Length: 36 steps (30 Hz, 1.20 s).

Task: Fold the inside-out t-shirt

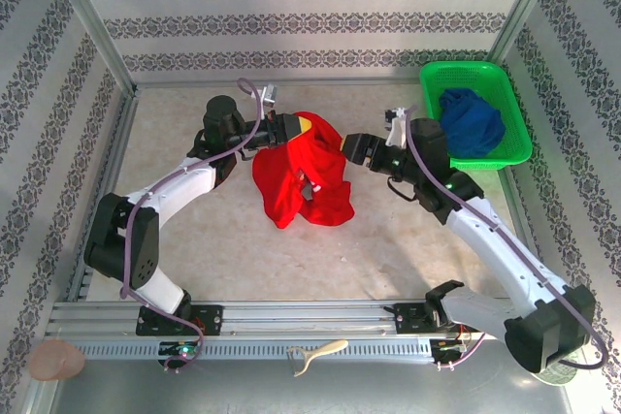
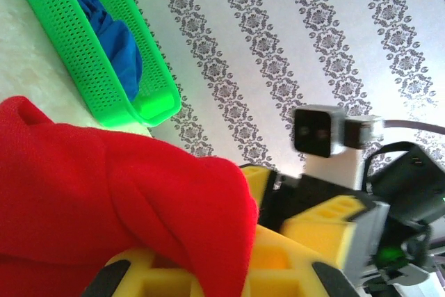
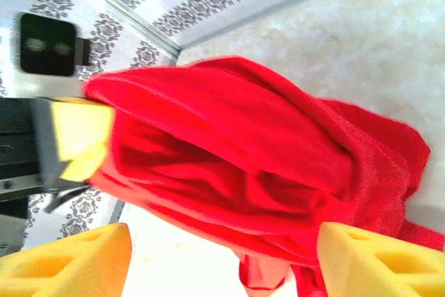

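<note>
One beige speckled table [image 1: 194,230] carries a crumpled bright red cloth t-shirt [image 1: 296,181] at its middle, its top edge lifted. At far right a green perforated plastic basket [image 1: 466,67] holds a dark blue cloth garment [image 1: 473,121]. The left gripper [image 1: 294,130] is clamped on the shirt's top edge; the right gripper [image 1: 349,147], just beside the cloth, has its jaws spread wide.

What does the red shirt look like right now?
The t-shirt is bright red soft cloth, all bunched and wrinkly, not folded. A small dark-and-white patch peeks out in the middle. The left end effector pinches one edge, so it droops toward the table. The right end effector sits open just beside it.
</note>
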{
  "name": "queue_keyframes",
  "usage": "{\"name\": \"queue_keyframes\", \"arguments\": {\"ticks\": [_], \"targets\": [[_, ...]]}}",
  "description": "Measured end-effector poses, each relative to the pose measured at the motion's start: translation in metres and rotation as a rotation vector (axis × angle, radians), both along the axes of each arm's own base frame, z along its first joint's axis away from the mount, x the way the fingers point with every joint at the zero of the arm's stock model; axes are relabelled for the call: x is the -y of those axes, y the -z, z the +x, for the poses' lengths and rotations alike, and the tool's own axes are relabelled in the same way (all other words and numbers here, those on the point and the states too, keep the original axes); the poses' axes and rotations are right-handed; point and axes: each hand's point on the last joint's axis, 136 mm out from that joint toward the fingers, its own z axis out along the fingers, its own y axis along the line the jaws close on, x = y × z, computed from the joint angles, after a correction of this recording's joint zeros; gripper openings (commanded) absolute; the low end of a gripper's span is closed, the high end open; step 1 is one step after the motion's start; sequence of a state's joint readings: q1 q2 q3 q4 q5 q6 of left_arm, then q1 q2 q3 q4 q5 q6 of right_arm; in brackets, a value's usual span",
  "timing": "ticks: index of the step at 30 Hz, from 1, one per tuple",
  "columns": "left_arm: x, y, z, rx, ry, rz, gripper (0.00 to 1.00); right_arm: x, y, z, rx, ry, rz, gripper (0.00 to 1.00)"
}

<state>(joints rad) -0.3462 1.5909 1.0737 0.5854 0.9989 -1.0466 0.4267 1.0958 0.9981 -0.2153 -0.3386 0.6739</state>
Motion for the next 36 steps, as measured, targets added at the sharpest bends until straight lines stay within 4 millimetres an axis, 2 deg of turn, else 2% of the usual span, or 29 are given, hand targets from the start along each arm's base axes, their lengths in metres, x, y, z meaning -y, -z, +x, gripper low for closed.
{"name": "queue_keyframes", "arguments": {"ticks": [2, 4, 10, 14, 16, 18, 21, 23, 25, 28, 30, 33, 36], "targets": [[0.000, 0.000, -0.001, -0.005, 0.006, -0.002, 0.00, -0.006, -0.007, 0.004, 0.023, -0.018, -0.032, 0.73], [0.001, 0.000, -0.002, -0.007, 0.014, -0.002, 0.00, -0.015, -0.003, 0.010, 0.019, -0.041, -0.069, 0.74], [0.001, 0.000, -0.004, -0.009, 0.022, -0.003, 0.00, -0.042, 0.037, 0.038, -0.059, -0.089, -0.168, 0.74], [0.001, 0.000, -0.004, -0.009, 0.026, -0.003, 0.00, -0.056, 0.064, 0.068, -0.123, -0.087, -0.211, 0.68], [0.001, 0.000, -0.004, -0.013, 0.026, -0.004, 0.00, -0.066, 0.075, 0.087, -0.144, -0.091, -0.222, 0.58], [0.001, 0.000, -0.004, -0.023, 0.026, -0.008, 0.00, -0.080, 0.089, 0.104, -0.166, -0.115, -0.227, 0.35], [0.001, 0.000, -0.003, -0.041, 0.018, -0.012, 0.00, -0.092, 0.114, 0.111, -0.211, -0.163, -0.224, 0.03], [-0.002, 0.005, -0.001, -0.062, 0.001, -0.014, 0.00, -0.094, 0.120, 0.103, -0.237, -0.194, -0.205, 0.00], [-0.010, 0.013, 0.004, -0.078, -0.038, -0.013, 0.00, -0.089, 0.116, 0.096, -0.245, -0.213, -0.167, 0.00], [-0.040, 0.030, 0.020, -0.124, -0.167, 0.009, 0.00, -0.066, 0.098, 0.084, -0.244, -0.221, -0.087, 0.00], [-0.060, 0.046, 0.032, -0.165, -0.253, 0.049, 0.00, -0.056, 0.068, 0.075, -0.199, -0.239, 0.001, 0.00], [-0.063, 0.066, 0.033, -0.202, -0.274, 0.123, 0.00, -0.057, 0.019, 0.054, -0.105, -0.305, 0.122, 0.00], [-0.058, 0.069, 0.033, -0.178, -0.251, 0.172, 0.00, -0.061, -0.004, 0.039, -0.068, -0.356, 0.216, 0.00]]}}
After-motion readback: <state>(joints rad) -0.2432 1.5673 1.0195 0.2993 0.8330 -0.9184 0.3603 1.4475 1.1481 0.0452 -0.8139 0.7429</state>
